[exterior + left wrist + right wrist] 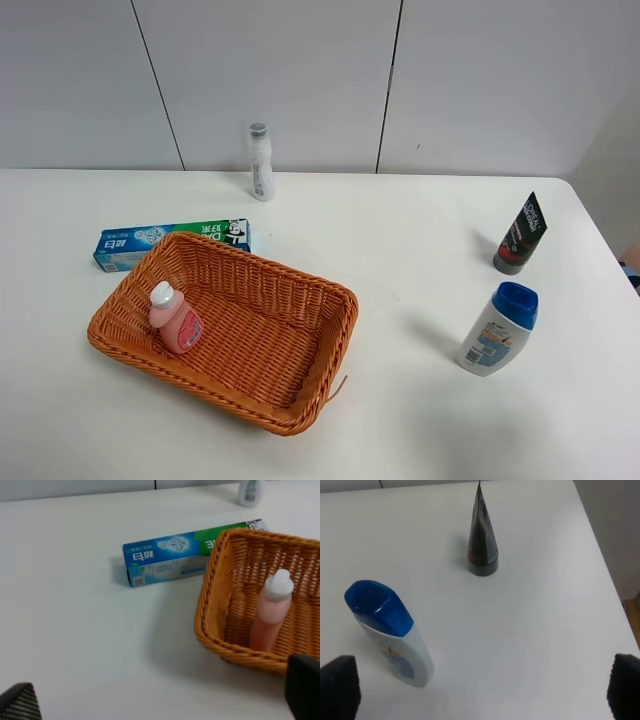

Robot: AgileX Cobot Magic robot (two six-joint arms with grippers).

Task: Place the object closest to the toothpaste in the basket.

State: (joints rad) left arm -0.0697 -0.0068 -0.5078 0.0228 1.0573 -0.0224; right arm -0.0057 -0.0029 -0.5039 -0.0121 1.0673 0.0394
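Both grippers hang with fingers spread wide and hold nothing; we see only dark fingertips at the left wrist view's edge and more at the right's.
We find the pink plastic bottle with a white cap standing inside the orange woven wicker basket, near its left wall. Just behind the basket's far rim lies the blue-and-green toothpaste box. Well apart on the white table, a blue-capped white bottle and a black tube stand upright.

Pink bottle inside wicker basket, beside toothpaste box.
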